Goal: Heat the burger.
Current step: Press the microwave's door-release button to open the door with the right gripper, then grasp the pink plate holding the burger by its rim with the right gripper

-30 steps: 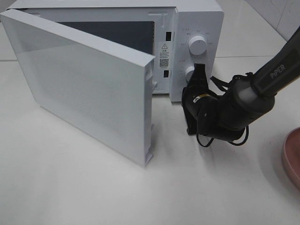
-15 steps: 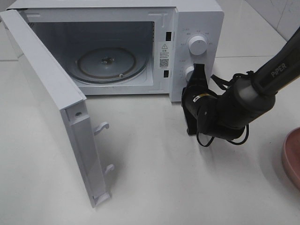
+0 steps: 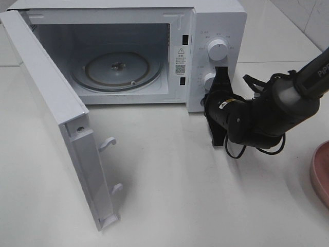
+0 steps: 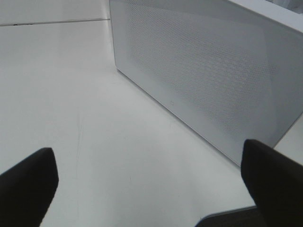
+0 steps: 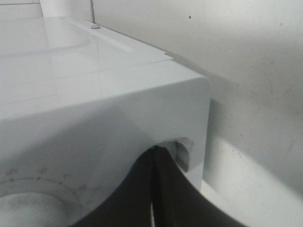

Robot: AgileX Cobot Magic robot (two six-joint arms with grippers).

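Observation:
The burger is out of view in every frame. The white microwave (image 3: 216, 20) stands at the back with its door (image 3: 49, 108) swung wide open to the left. Its glass turntable (image 3: 117, 69) is bare. My right gripper (image 3: 221, 77) is shut, its fingers upright against the control panel beside the lower knob (image 3: 208, 78). In the right wrist view the shut fingers (image 5: 161, 189) press at the microwave's corner (image 5: 180, 94). My left gripper (image 4: 147, 151) is open and empty over the table, facing the door's outer panel (image 4: 213, 80).
A pink round plate (image 3: 321, 172) shows at the right edge of the table. The upper knob (image 3: 217, 50) sits above the gripper. The open door reaches far out over the table's left front. The white table (image 3: 205, 195) spreads in front.
The microwave door swung from half open to wide open, showing the turntable. My right arm shifted a little to the right, its gripper still by the lower knob.

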